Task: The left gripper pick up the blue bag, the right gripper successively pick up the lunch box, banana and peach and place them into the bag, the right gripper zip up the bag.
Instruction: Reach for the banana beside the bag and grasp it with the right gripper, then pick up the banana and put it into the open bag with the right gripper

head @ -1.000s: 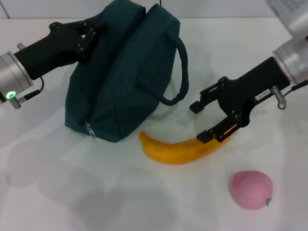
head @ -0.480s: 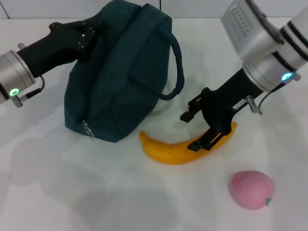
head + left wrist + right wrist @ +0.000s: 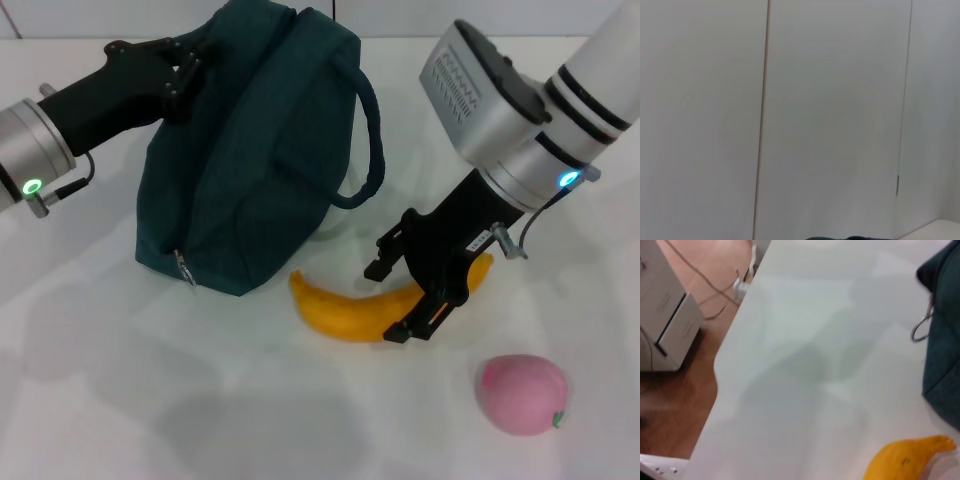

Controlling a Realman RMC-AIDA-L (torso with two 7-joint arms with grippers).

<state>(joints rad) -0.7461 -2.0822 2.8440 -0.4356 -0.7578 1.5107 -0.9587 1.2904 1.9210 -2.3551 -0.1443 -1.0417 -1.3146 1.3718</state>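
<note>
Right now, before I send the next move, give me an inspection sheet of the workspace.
Surface: white table, bare in front.
Job's things: blue bag upright; banana lying beside it; peach apart, nearer the robot; lunch box not visible.
Clutter: nothing seen.
Grippers: left gripper at the bag's top edge; right gripper open, fingers astride the banana's middle.
Cables: thin leads at both wrists; cords on the floor.
Surroundings: white cabinet, wood floor.
</note>
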